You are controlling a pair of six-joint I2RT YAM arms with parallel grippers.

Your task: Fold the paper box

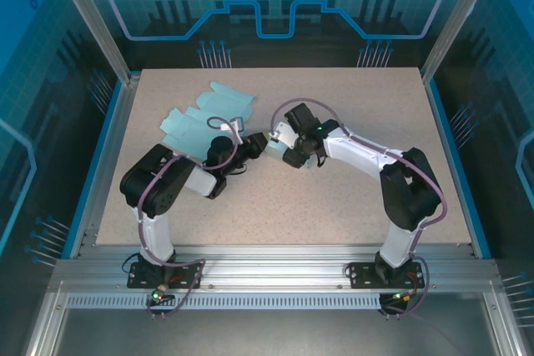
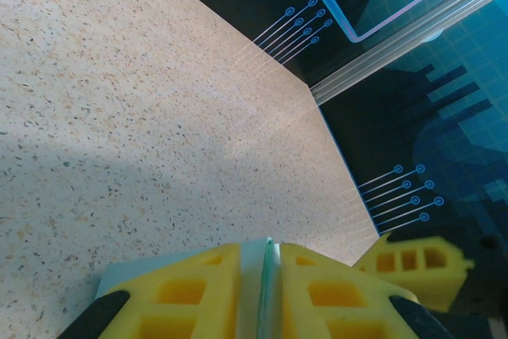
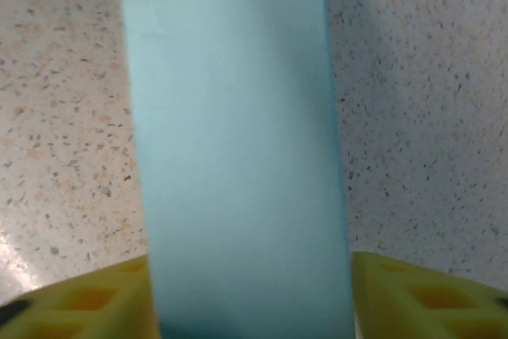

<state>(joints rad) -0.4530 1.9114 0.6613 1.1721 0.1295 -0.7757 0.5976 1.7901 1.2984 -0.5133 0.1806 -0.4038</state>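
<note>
Left fingers (image 2: 190,295) tight on paper box (image 1: 190,125)

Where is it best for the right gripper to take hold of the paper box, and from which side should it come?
Probably the pale blue strip of the paper box, coming end-on along its length. It is narrow and straight-sided, so it fits between the fingers of the right gripper. The left gripper pinches another edge, which should keep the sheet steady.
</note>
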